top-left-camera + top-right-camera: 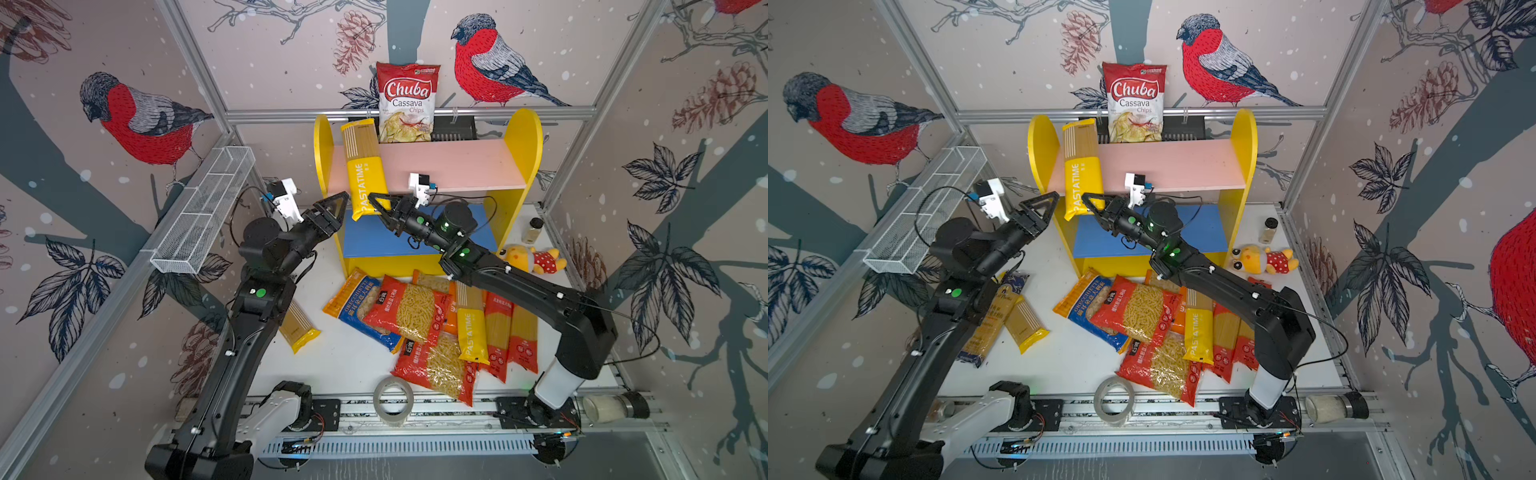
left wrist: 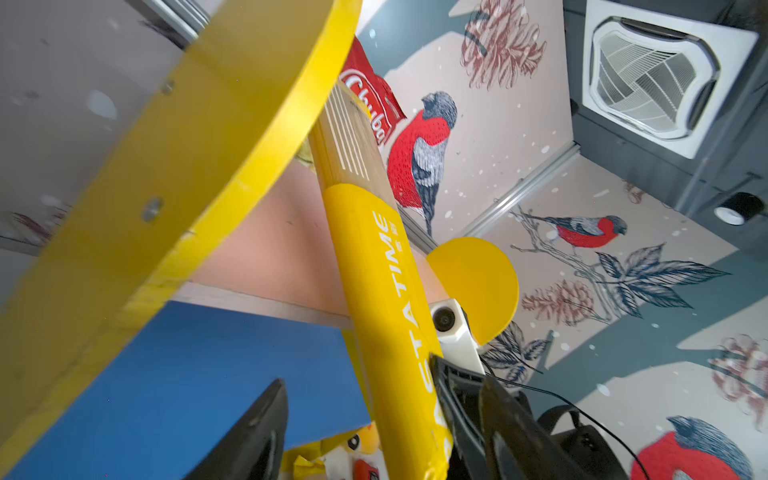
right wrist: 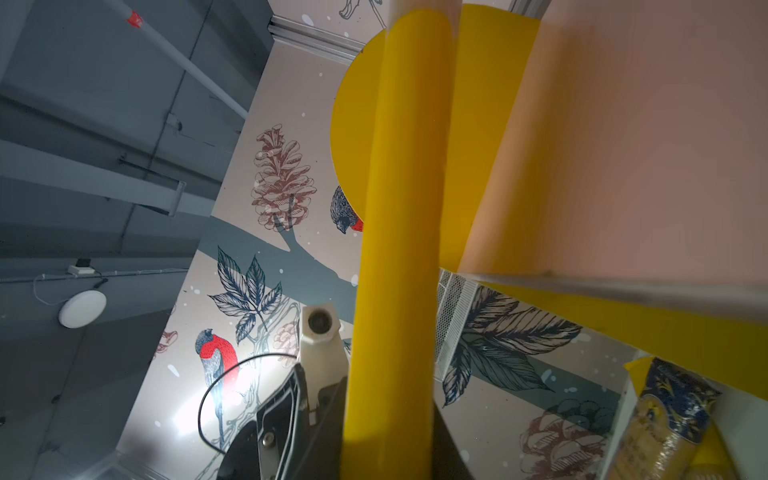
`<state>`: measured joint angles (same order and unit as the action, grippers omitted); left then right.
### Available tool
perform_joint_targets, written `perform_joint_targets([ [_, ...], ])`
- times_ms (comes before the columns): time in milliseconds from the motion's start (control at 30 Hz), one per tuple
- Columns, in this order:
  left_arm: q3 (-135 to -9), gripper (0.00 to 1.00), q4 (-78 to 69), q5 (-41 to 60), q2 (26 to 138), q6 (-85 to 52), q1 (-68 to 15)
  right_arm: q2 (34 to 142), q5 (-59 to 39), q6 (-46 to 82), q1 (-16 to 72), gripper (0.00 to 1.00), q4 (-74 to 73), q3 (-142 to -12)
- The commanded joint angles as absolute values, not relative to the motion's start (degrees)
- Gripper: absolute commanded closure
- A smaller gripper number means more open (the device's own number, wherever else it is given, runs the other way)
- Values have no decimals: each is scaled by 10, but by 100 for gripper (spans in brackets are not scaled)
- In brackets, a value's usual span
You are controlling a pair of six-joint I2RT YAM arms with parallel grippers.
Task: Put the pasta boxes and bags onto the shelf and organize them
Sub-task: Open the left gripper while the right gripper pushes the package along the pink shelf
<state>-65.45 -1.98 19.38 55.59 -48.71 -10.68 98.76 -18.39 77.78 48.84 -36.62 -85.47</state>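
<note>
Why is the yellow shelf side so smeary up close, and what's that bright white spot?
Left wrist view: the yellow side panel sits very near the lens, so it looks soft, while the PASTATIME pack lettering is crisp. Right wrist view: pack and pink board are blurred; the white spot is glare on the wallpaper.

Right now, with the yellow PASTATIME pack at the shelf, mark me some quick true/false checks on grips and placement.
1. The right gripper is shut on the PASTATIME pack. True.
2. The left gripper clamps it too. False: its jaws stand open.
3. The pack rests on the pink upper board, lower end overhanging the front. True.
4. Every pasta pack is on the shelf. False: several, like the red fusilli bag, lie on the table.
5. The chips bag lies flat on the table. False: it stands upright at the shelf's back.
</note>
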Motion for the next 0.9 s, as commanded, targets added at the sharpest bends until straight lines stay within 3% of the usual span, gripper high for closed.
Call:
perform_joint_targets([
  [0, -668, 26, 60, 100, 532, -418, -102, 1006, -143, 784, 497, 86, -391, -906],
  [200, -692, 20, 78, 100, 526, -408, -100, 1081, -128, 795, 504, 76, -298, -1010],
  [300, -683, 16, 58, 119, 524, -423, -99, 1113, -151, 804, 505, 54, -283, -1044],
  [400, -669, 14, 26, 148, 526, -442, -99, 1111, -165, 802, 512, 47, -287, -1031],
  [500, -655, 14, -3, 169, 533, -459, -99, 1095, -156, 792, 520, 51, -288, -1001],
  [733, -640, 14, -18, 170, 527, -465, -99, 1097, -147, 773, 523, 77, -282, -1001],
  [867, -637, 14, -16, 171, 521, -466, -98, 1134, -155, 757, 515, 79, -248, -1067],
])
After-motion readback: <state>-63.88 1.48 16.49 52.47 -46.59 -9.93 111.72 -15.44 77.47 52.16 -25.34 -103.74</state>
